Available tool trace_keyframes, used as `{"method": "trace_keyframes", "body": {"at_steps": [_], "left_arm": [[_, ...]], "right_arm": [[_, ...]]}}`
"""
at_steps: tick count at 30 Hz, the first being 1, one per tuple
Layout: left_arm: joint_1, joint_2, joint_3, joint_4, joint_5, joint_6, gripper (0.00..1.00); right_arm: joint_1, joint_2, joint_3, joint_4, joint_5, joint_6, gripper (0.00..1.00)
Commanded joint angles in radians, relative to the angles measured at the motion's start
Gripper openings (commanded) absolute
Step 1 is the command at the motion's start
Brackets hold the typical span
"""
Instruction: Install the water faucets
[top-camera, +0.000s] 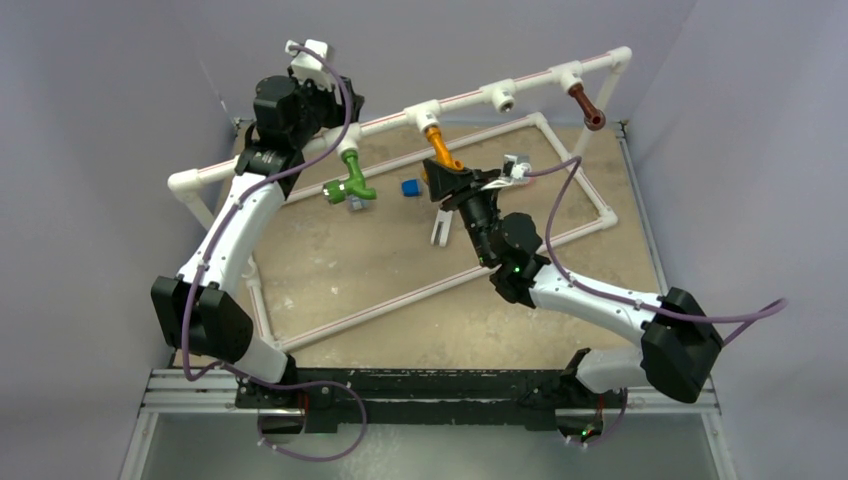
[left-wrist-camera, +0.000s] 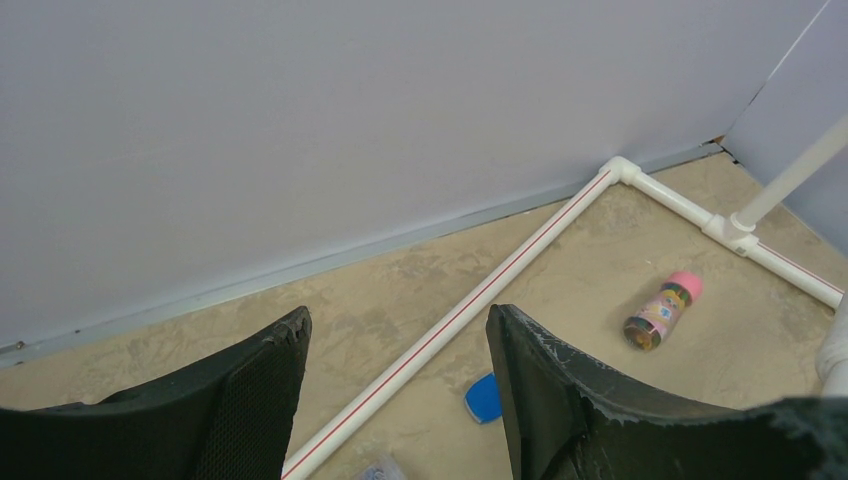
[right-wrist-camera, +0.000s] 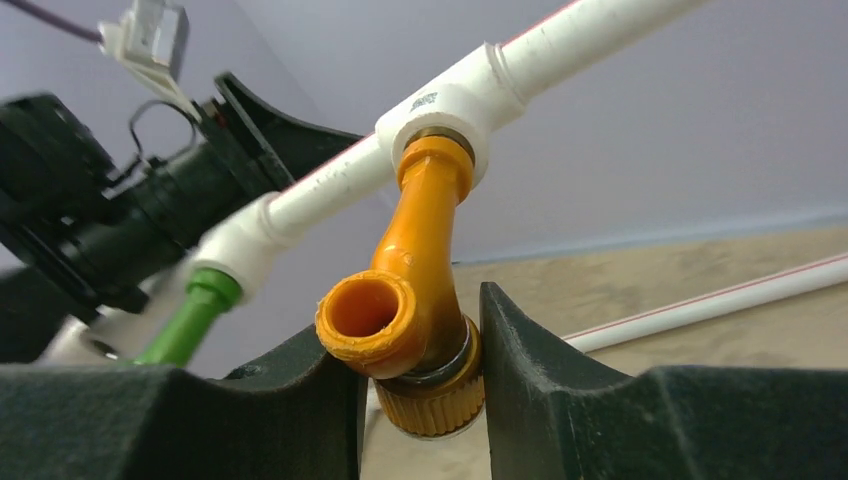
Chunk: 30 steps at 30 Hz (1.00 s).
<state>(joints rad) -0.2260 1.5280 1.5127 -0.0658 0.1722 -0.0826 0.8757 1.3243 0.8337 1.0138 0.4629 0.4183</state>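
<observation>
The orange faucet (top-camera: 440, 148) (right-wrist-camera: 415, 250) hangs with its stem in a white tee socket (right-wrist-camera: 440, 105) of the raised pipe rail. My right gripper (top-camera: 447, 180) (right-wrist-camera: 420, 380) straddles its ribbed cap: the right finger touches it and a thin gap shows at the left finger. The green faucet (top-camera: 348, 180) (right-wrist-camera: 195, 310) hangs from the tee to the left. At the rail's right end hangs the dark brown faucet (top-camera: 588, 108). My left gripper (top-camera: 335, 105) (left-wrist-camera: 400, 350) is open and empty, up by the rail above the green faucet.
One tee socket (top-camera: 503, 98) between the orange and brown faucets has nothing in it. A white pipe frame (top-camera: 400, 295) lies on the tan table. On the table are a blue cap (top-camera: 410, 187) (left-wrist-camera: 484, 398), a white two-pronged piece (top-camera: 439, 230) and a pink-and-brown cylinder (left-wrist-camera: 662, 311).
</observation>
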Motion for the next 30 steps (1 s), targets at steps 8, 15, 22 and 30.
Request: {"method": "trace_keyframes", "body": {"at_steps": [8,15,22,30], "left_arm": [[-0.027,0.042,-0.071,-0.196,0.052,0.014,0.64],[-0.027,0.041,-0.074,-0.194,0.054,0.012,0.64],[-0.027,0.037,-0.074,-0.193,0.054,0.011,0.64],[-0.027,0.034,-0.077,-0.19,0.051,0.012,0.64]], "right_arm": [[0.011,-0.072,0.041,0.144,0.016,0.768,0.0],[0.012,-0.088,0.039,0.155,0.022,0.965,0.12],[0.011,-0.099,0.017,0.219,0.023,1.067,0.45],[0.011,-0.133,0.037,0.155,-0.047,1.026,0.66]]}}
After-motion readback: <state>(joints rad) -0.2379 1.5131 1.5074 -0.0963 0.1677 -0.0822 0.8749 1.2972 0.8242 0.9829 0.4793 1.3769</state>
